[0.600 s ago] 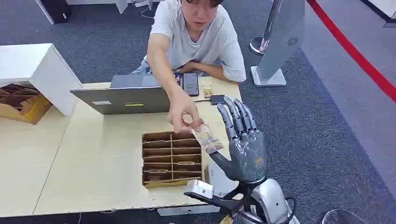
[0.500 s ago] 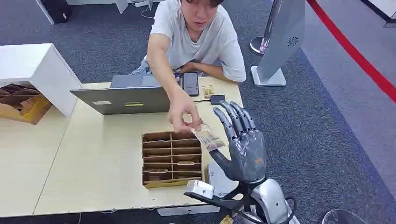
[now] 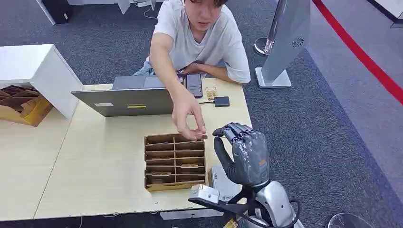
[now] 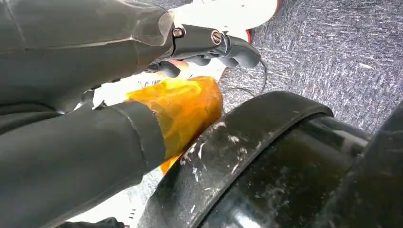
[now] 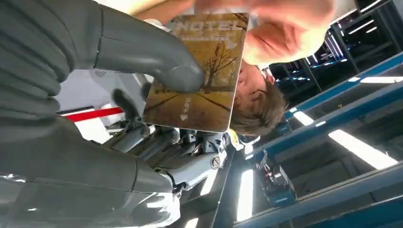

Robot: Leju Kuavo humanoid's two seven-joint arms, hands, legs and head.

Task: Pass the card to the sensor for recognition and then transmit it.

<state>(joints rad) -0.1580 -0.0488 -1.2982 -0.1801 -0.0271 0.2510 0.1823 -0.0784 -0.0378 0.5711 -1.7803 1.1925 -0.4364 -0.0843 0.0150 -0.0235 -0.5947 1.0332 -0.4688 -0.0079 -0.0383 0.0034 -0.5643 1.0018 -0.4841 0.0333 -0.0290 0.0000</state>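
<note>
The robot's right hand (image 3: pixel 244 154) was raised just past the right edge of the pale wooden counter (image 3: pixel 95 161), its fingers curled forward. In the right wrist view its thick grey thumb (image 5: pixel 157 61) pressed a brown hotel card printed with a tree (image 5: pixel 202 71) against the darker fingers behind, so the card was gripped. A seated person's hand (image 3: pixel 187 118) touched the card's far end above the brown cardboard compartment tray (image 3: pixel 175 161). The left hand (image 4: pixel 142 52) hung low with fingers open, holding nothing.
</note>
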